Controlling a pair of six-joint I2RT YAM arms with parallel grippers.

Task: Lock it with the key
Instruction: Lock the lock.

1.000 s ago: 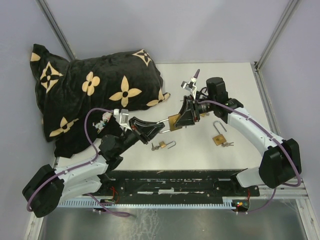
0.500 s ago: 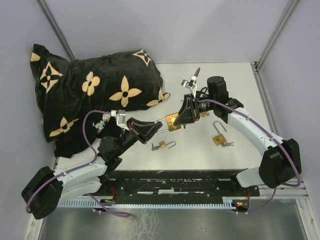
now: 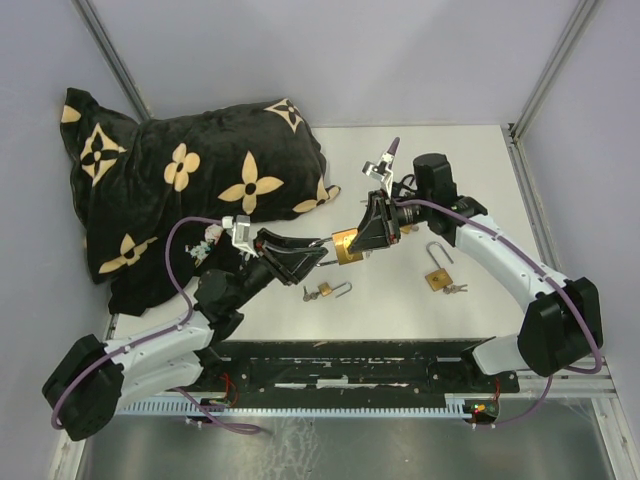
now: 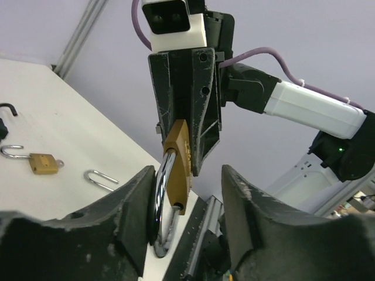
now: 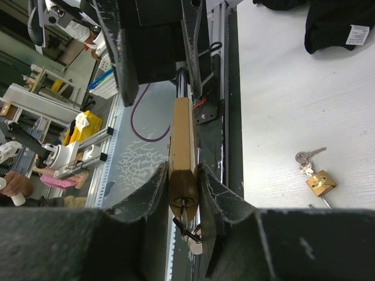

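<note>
White table [image 3: 480, 190]; right hand [image 5: 183, 175] grips brass padlock [image 4: 177, 157], left hand [image 4: 188, 181] parted.

padlock [image 5: 180, 134] body is mostly hiding btwn right fingers [image 5: 149, 196]; key [image 5: 186, 225] under it is reading too dark. black cloth [image 5: 334, 23] is getting cut off by top edge.

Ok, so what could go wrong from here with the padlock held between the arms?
The left gripper is open around the shackle, so only the right gripper pinches the padlock; it could twist or drop. The shackle sits off-centre, near one finger, so closing might knock it rather than grip it.
</note>
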